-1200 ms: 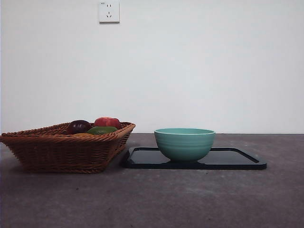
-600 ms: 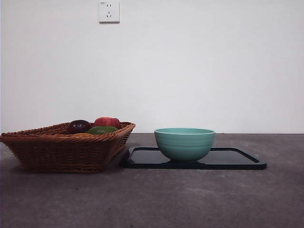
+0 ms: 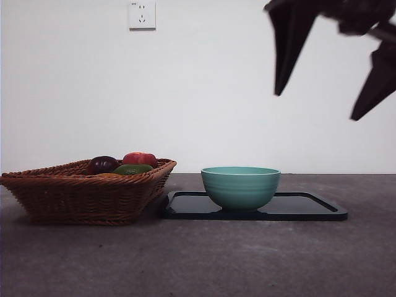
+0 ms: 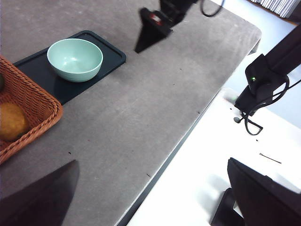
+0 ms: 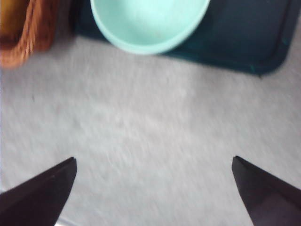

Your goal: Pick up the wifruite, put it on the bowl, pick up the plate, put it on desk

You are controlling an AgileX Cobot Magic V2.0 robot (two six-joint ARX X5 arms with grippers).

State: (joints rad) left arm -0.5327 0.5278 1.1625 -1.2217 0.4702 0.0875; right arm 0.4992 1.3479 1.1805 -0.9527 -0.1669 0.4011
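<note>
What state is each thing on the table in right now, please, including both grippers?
Bowl: upright, empty, standing on the tray.
Tray: flat on the desk, beside the basket.
Basket: upright, holding fruit.
Wifruite: lying in the basket, untouched.
Right gripper: open, high above the tray, holding nothing.
Left gripper: open, over the desk's edge, holding nothing.

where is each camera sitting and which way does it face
Front view: low at table height, level across the desk at basket, bowl and tray; right claw enters top right, open.
Left wrist view: high, angled down over the desk edge; left claw open.
Right wrist view: straight down above the bowl; own jaws apart.
All share the bowl.
</note>
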